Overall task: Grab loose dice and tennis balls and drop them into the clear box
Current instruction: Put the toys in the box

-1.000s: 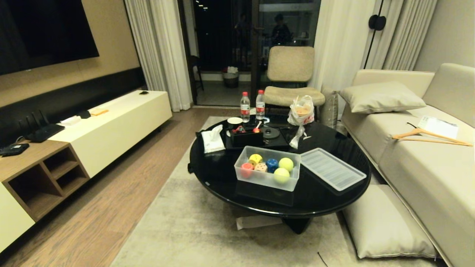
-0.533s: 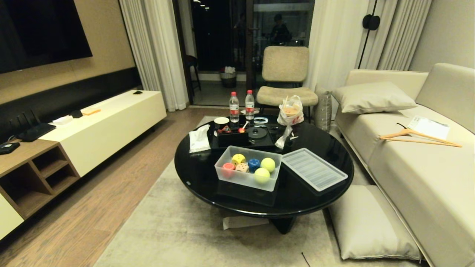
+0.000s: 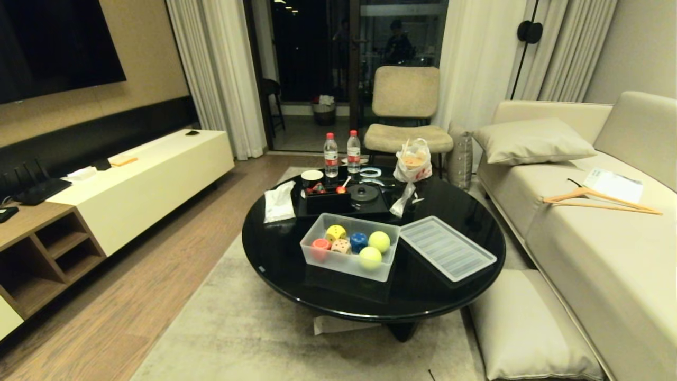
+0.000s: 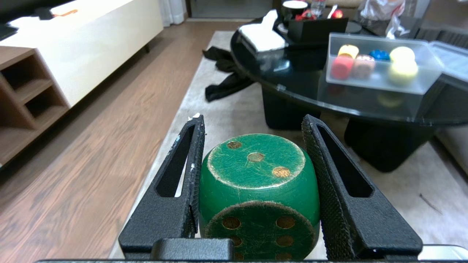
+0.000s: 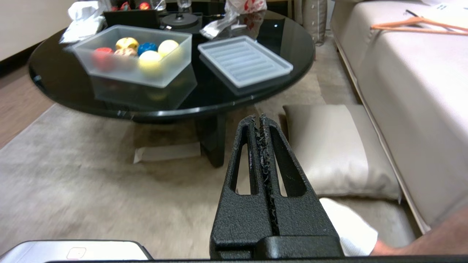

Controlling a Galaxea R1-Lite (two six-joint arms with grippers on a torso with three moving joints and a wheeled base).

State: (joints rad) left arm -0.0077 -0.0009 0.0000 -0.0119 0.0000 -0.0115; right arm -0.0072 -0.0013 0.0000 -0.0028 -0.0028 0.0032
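My left gripper [image 4: 253, 120] is shut on a green die [image 4: 257, 182], held low above the rug and short of the table. On the round black table [image 3: 433, 288] stands the clear box [image 3: 338, 264]. It holds a yellow die [image 3: 335, 233], a red die [image 3: 320, 245], a tan die [image 3: 341, 246], a blue die [image 3: 358, 239] and two tennis balls [image 3: 379, 241] [image 3: 370, 257]. Its lid [image 3: 447, 247] lies to its right. My right gripper [image 5: 259, 118] is shut and empty. Neither gripper shows in the head view.
Behind the box sit a black box [image 3: 323, 202], two water bottles [image 3: 331, 154], a tissue pack [image 3: 278, 202] and a plastic bag [image 3: 412, 159]. A sofa [image 3: 592, 233] and floor cushion [image 3: 529, 323] are on the right, a low cabinet [image 3: 143, 185] on the left. Dark cloth [image 4: 226, 78] lies on the rug.
The whole head view has shifted, so the camera has moved: the table now sits further left and slightly nearer. Nothing on the table has moved.
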